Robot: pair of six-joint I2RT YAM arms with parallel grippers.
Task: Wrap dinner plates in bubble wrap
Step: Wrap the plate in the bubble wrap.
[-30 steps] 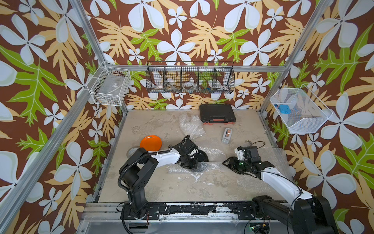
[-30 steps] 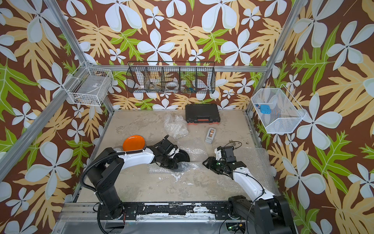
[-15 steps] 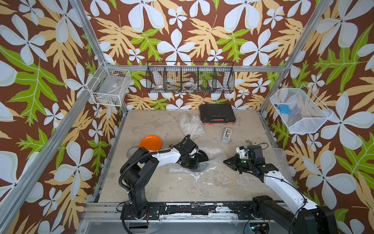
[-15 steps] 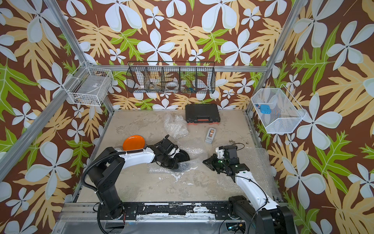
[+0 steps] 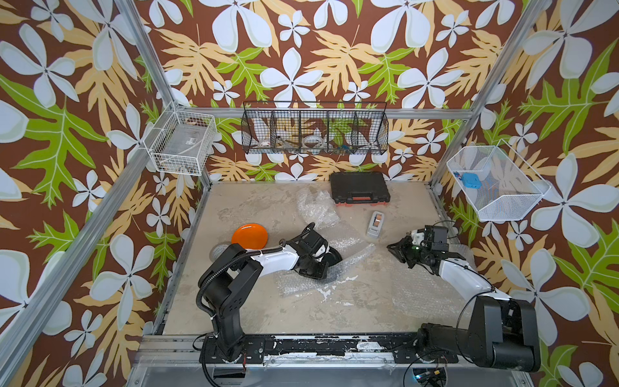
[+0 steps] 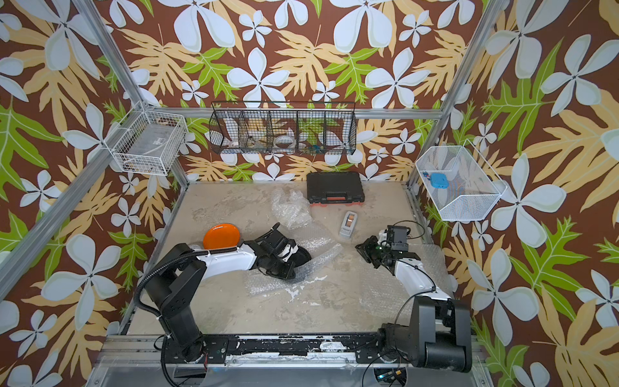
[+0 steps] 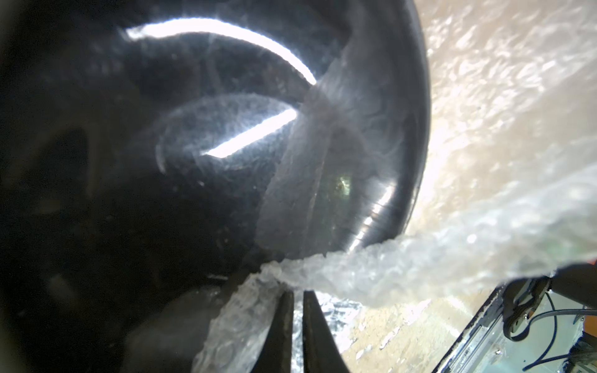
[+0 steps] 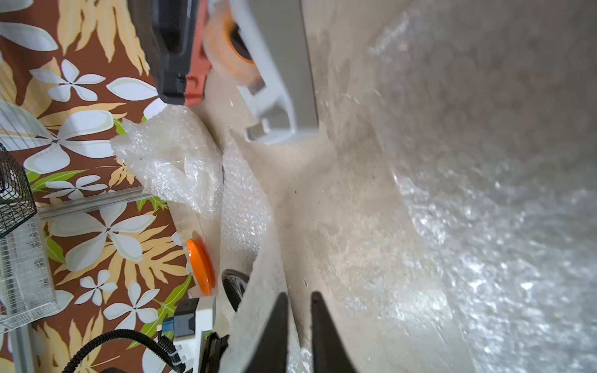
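A black plate [image 5: 335, 258] lies mid-table on a sheet of bubble wrap [image 5: 301, 284]. One fold of the bubble wrap [image 7: 403, 258] is drawn up over the plate's rim. My left gripper [image 7: 298, 295] is over the black plate [image 7: 193, 161] and shut on the bunched edge of that fold. An orange plate [image 5: 249, 235] sits to the back left, bare. My right gripper [image 5: 397, 251] hovers to the right of the fold. In its wrist view the right gripper [image 8: 298, 300] is open by a narrow gap with nothing between its fingers, and the wrap flap [image 8: 258, 290] lies beside it.
A second flat bubble wrap sheet [image 5: 428, 288] lies under the right arm, and a crumpled one [image 5: 315, 206] is at the back. A grey tape dispenser [image 5: 375, 223] and a black case [image 5: 359, 187] stand behind. A pale round thing [image 5: 217, 252] is half hidden by the left arm.
My right gripper has drawn back to the right and away from the wrap fold, and its jaws now stand slightly apart. The left arm has stayed put.
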